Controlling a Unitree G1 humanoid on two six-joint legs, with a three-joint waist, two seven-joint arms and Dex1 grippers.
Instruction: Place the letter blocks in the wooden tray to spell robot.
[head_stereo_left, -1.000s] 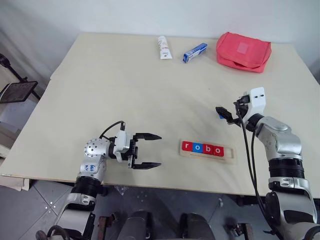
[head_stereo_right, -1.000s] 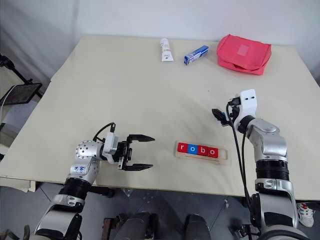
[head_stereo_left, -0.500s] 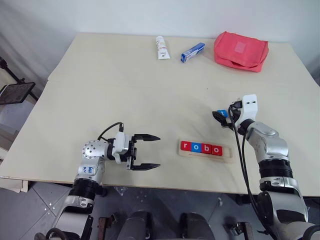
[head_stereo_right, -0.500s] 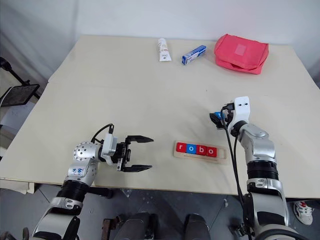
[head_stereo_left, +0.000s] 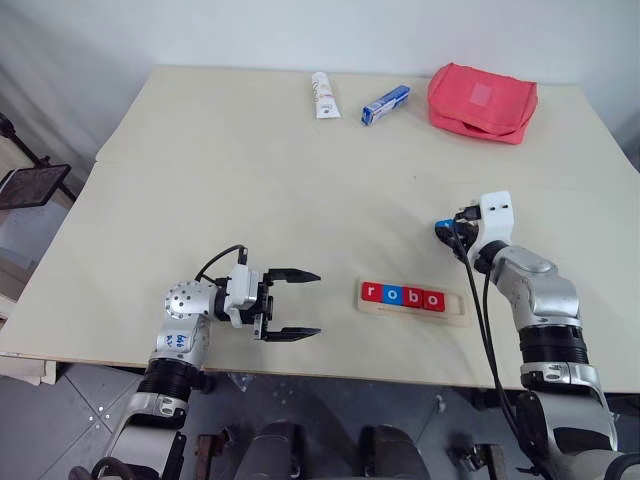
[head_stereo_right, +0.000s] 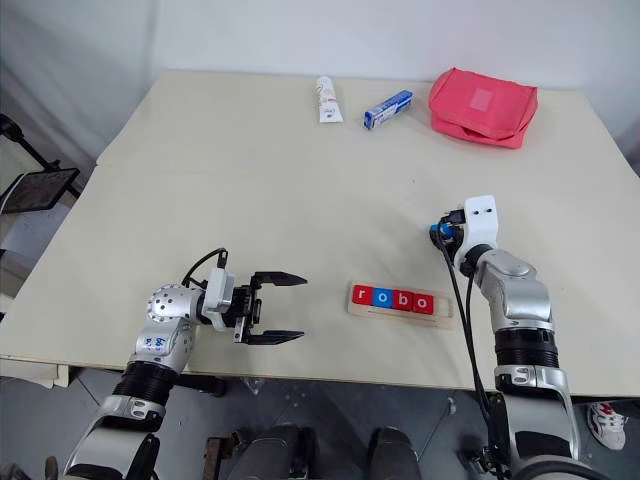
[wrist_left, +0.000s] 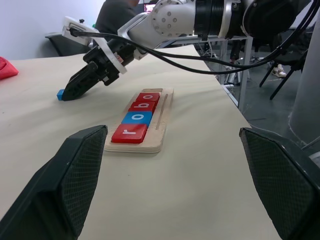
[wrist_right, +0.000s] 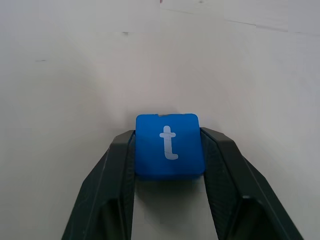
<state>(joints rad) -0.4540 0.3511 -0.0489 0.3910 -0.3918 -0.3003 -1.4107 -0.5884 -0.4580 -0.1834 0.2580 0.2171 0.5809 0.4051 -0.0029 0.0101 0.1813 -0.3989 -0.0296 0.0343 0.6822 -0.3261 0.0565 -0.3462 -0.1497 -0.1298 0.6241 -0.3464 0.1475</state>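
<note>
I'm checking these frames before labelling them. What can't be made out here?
- Print on the white tube and the blue-and-white box: too small in the head views.
- Whether the t block has left the table: the wrist view is too close, and the right gripper covers it in the left wrist view.
- Far end of the wooden tray: foreshortened.

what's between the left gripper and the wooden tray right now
Nothing: bare tabletop separates the open left gripper from the wooden tray, as the left eye view shows.

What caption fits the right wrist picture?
Right gripper closed on the blue t block on the table.
</note>
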